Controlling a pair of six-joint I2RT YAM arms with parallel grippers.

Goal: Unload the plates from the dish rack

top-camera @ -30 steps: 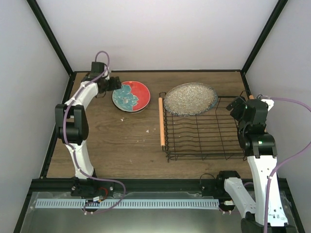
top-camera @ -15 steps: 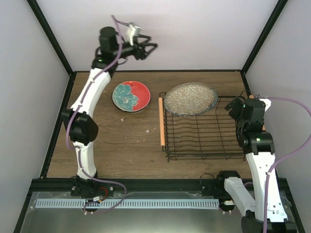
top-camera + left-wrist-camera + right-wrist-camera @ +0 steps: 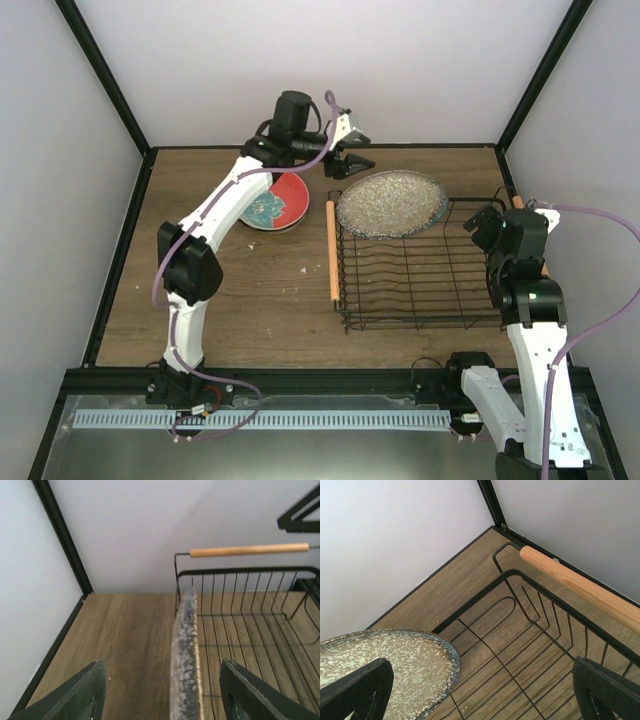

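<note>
Motion belonged to the left arm [image 3: 228, 198]. Within the last second it had lifted away from the red plate with teal flower [image 3: 290, 197], which lay flat on the table [image 3: 240, 290] at about 11 o'clock, and swung across to the 12 o'clock end of the dish rack [image 3: 420, 285]. The left gripper [image 3: 165, 700] hung with its fingers spread wide, one on either side of the large grey speckled plate [image 3: 391, 204], apparently not touching it. That plate stood propped at the rack's far rim, the only one seen inside. The right gripper [image 3: 484, 224], fingers also apart, had barely shifted at the rack's 2 o'clock corner. By this reading the red plate was unloaded and the grey one was next.
</note>
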